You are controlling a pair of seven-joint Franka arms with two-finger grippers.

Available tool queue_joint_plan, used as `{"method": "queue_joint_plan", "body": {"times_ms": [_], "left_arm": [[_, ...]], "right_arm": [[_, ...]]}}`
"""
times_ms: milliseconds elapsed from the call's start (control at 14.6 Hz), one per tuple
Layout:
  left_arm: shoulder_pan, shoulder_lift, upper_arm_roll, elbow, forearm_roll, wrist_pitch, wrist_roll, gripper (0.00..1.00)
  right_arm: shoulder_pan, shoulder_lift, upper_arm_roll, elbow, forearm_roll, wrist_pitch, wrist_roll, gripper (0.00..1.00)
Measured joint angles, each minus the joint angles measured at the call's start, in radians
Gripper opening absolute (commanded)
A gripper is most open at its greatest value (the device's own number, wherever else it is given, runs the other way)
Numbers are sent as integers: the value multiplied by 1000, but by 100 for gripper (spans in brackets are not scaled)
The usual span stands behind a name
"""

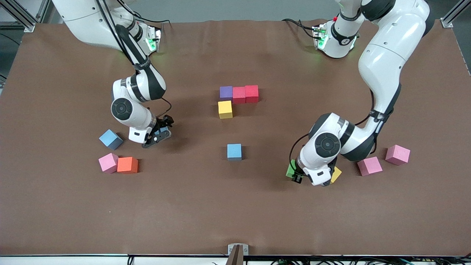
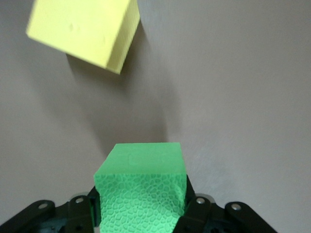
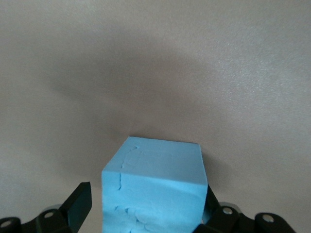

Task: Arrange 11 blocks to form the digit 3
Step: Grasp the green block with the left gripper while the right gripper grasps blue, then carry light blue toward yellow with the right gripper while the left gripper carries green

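While the bench (image 1: 235, 217) is holding scattered blocks, two arms are working.
Left end effector (image 2: 143, 213) is gripping a green block (image 2: 142, 191); right end effector (image 3: 143, 208) is standing open around a blue block (image 3: 155, 189).

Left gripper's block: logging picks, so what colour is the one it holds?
Green, clearest in the left wrist view, clamped in the left gripper.
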Motion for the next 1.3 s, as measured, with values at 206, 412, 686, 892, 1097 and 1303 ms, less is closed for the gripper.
{"method": "queue_joint_plan", "body": {"times_ms": [206, 412, 686, 892, 1097, 1303], "left_arm": [[11, -39, -1, 2, -1, -38, 0, 3], [14, -79, -1, 7, -19, -79, 0, 3], [14, -118, -2, 7, -27, -117, 0, 3], [14, -127, -2, 7, -36, -142, 0, 3], [17, -127, -1, 7, -36, -159, 0, 3], [29, -130, -2, 7, -36, -160, 0, 3]], "right_arm": [[0, 2, 0, 2, 0, -1, 0, 20], [2, 1, 0, 44, 0, -56, 0, 20], [36, 0, 0, 201, 6, -180, 65, 20], [109, 20, 3, 276, 7, -193, 221, 21], [212, 86, 6, 350, 8, -192, 392, 21], [302, 165, 5, 428, 8, -189, 527, 21]]}}
